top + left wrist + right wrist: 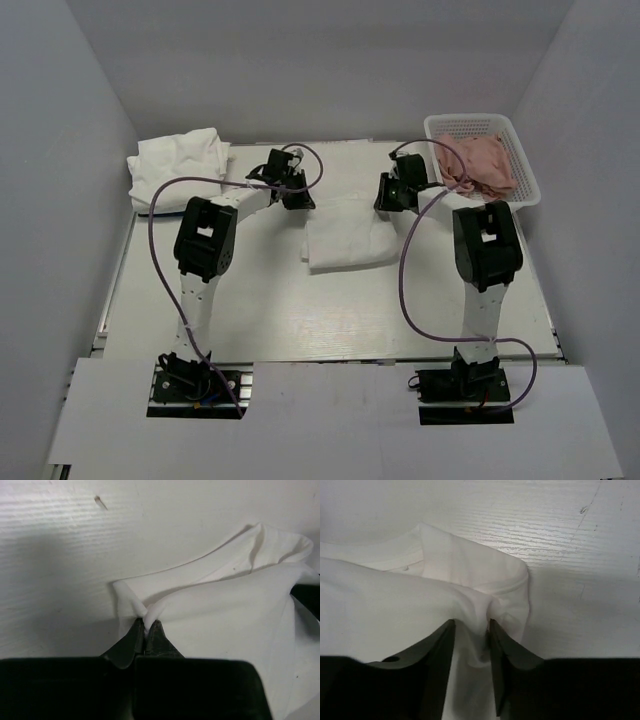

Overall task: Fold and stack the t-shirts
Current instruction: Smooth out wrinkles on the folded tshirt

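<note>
White t-shirt lies at centre of table; plain side up, no print showing; half-folded into a rumpled rectangle with soft creases; far edge lifted a bit by both arms. Left gripper at the shirt's 11 o'clock corner; jaws closed tight on a small pinch of hem. Right gripper at the shirt's 1 o'clock corner; jaws narrow, thick fold of cloth clamped in the gap; collar band visible just past it. Folded stack of white shirts at table's 10 o'clock; lumpy, loose edges. White basket at 2 o'clock; pink cloth heaped inside.
</note>
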`<move>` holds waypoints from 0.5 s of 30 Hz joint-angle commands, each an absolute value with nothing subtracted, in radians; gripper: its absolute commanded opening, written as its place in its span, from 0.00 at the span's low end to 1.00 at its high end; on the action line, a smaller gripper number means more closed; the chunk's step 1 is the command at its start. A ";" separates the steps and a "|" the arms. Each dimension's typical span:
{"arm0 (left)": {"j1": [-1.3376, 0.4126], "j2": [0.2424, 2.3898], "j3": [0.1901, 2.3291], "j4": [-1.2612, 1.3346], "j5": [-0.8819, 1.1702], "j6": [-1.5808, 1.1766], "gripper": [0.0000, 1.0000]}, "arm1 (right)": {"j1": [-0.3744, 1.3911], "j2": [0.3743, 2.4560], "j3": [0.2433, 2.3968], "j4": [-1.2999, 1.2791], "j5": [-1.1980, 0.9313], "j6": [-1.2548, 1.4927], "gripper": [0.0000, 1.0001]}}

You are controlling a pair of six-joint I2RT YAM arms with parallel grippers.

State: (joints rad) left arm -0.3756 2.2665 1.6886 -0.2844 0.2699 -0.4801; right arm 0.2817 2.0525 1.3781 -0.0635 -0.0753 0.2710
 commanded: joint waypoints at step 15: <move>-0.397 1.970 1.772 -0.427 0.132 -0.494 1.00 | 0.279 1.563 1.137 0.066 -0.438 0.394 0.90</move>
State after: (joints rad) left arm -0.3794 2.1223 1.8046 -0.4503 0.1200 -0.4881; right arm 0.2806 1.6157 1.2278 -0.0246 -0.2790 0.3164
